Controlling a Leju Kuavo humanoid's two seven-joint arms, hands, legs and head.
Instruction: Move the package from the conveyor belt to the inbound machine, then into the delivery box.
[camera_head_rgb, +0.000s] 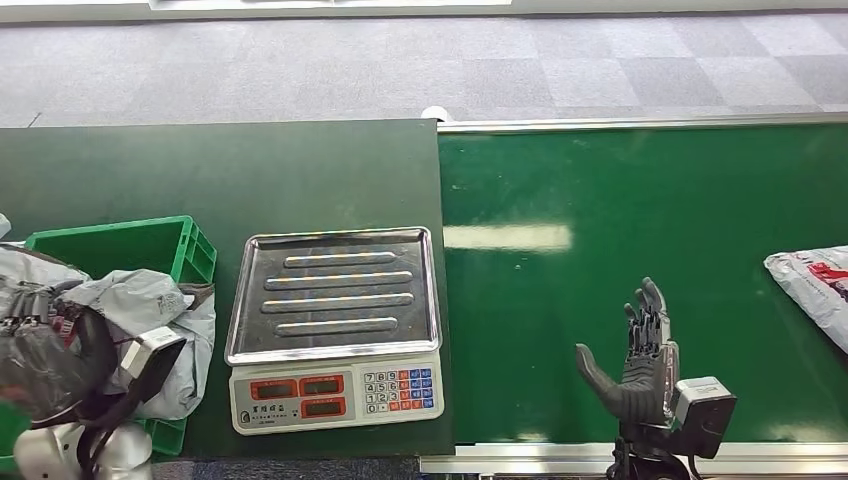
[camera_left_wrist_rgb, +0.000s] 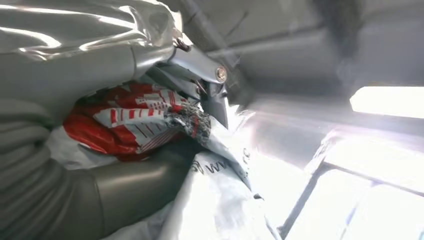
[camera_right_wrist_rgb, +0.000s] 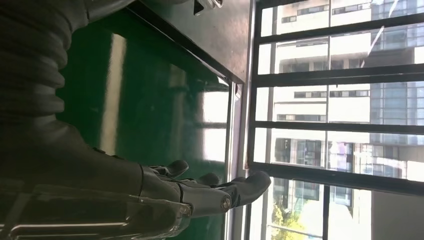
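Left hand (camera_head_rgb: 50, 350) gripped a grey package (camera_head_rgb: 150, 300) over the green delivery box (camera_head_rgb: 150, 245) — a soft, crumpled poly bag, probably light and slippery, best bunched at a fold. Right hand (camera_head_rgb: 640, 360) hovered open, fingers apart, above the conveyor belt (camera_head_rgb: 620, 200); another package (camera_head_rgb: 815, 285) lay at its far right edge — the scale (camera_head_rgb: 335, 325) sat bare.

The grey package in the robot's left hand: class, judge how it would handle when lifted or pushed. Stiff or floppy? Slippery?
Probably floppy: the grey package sags in creased folds over the green crate. Likely slippery: its film shines with glare in the left wrist view, so the left hand may need a firm hold. It seems unlikely to roll, being soft and flattish.
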